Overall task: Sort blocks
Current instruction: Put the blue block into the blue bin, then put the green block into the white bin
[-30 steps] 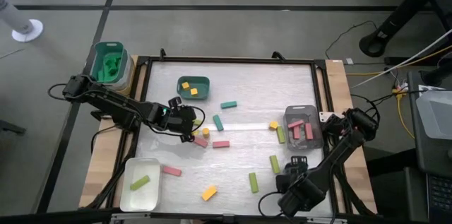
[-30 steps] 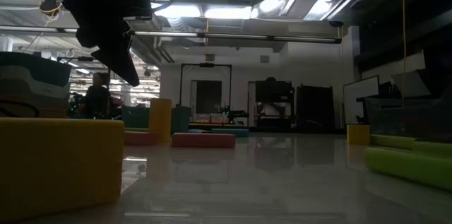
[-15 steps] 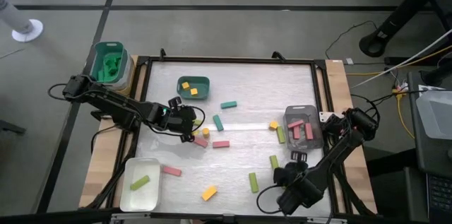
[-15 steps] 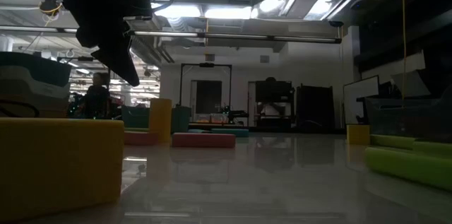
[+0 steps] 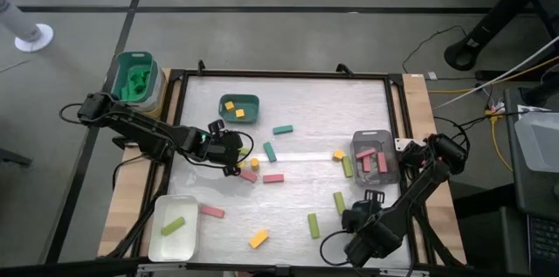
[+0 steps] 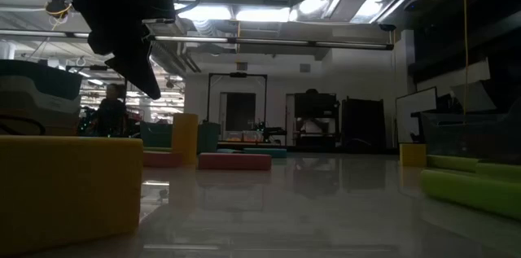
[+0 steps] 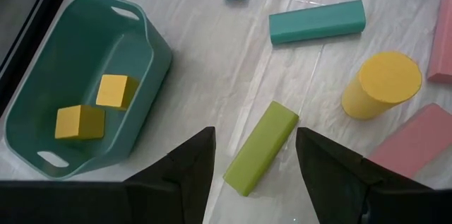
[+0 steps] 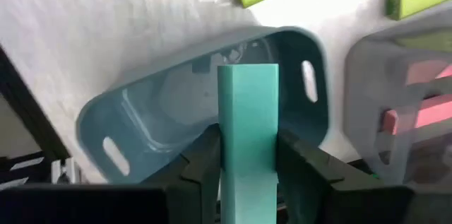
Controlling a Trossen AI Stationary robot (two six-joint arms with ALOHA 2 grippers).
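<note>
the right gripper pinched an upright teal block between its fingers, held over an empty blue-grey tray near the table's front right corner. just beside that tray stood a grey tray with pink blocks in it.

the left gripper hovered with its fingers spread above a lime green bar lying on the table. close by lay a teal bar, a yellow cylinder and a teal tray holding two yellow cubes.
</note>
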